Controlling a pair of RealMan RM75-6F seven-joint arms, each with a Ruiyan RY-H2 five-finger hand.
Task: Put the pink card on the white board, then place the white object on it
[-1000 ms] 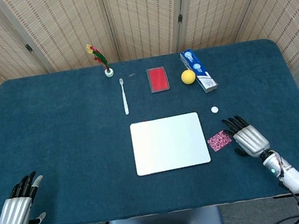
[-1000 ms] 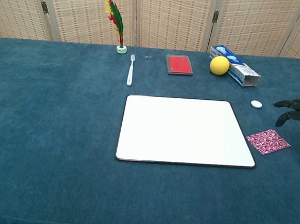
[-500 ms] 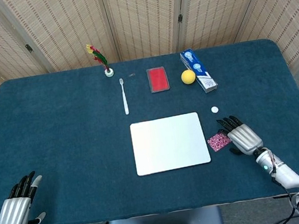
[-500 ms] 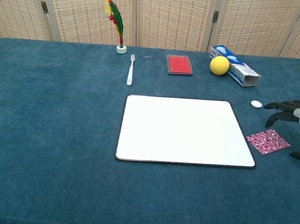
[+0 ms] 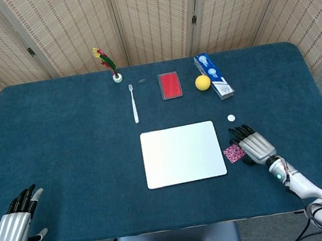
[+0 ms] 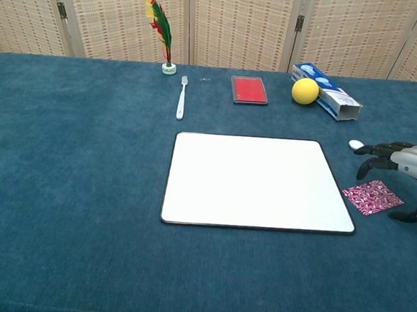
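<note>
Over the last second the right hand (image 5: 255, 147) has slid leftward until it hovers over the pink card (image 6: 372, 196), its dark fingers (image 6: 374, 150) spread apart and curled downward, gripping nothing. That card, a small square with a busy pink-and-white pattern, lies flat on the surface just beside the right edge of the white board (image 5: 182, 153), not touching it. This smooth rounded rectangle with a thin dark rim lies bare. A small white object (image 5: 231, 118), round and button-like, sits just beyond the fingertips. From the head view the hand covers part of the card; the chest view shows the card whole beneath it. Only the head view shows the left hand (image 5: 14, 226), fingers loosely apart, at the near left edge of the fuzzy dark blue surface (image 5: 69, 158).
</note>
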